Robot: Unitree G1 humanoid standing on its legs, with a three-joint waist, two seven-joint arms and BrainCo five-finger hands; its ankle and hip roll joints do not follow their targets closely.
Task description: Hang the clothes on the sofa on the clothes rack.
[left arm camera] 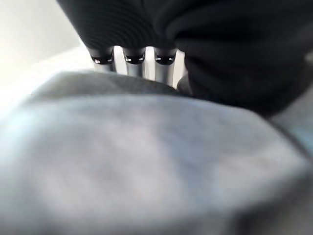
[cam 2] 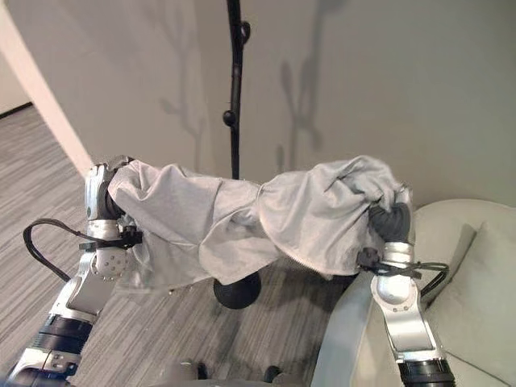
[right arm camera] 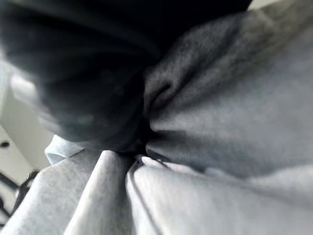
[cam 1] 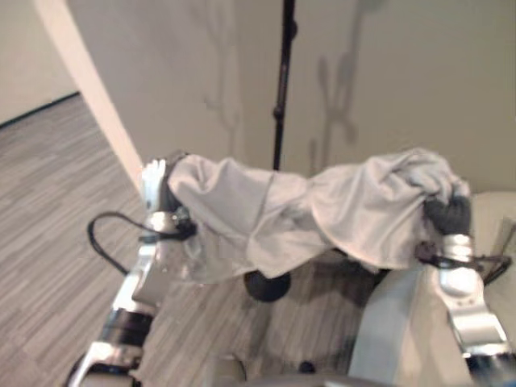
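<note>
A light grey garment (cam 1: 282, 210) hangs stretched between my two raised hands, sagging in the middle. My left hand (cam 1: 153, 189) carries its left end, which lies draped over the hand (left arm camera: 220, 44). My right hand (cam 2: 393, 222) is at the right end, where the cloth (right arm camera: 220, 122) bunches into tight gathers against the hand's dark cover (right arm camera: 83, 73). The black clothes rack pole (cam 2: 235, 81) stands just behind the garment's middle, against the wall. Its round base (cam 2: 236, 292) shows on the floor below the cloth.
The pale sofa (cam 2: 476, 266) fills the lower right, its armrest (cam 1: 387, 322) just under my right arm. A light wall corner (cam 1: 89, 89) slants down at the left. Grey striped flooring (cam 1: 48, 210) lies open to the left of the rack.
</note>
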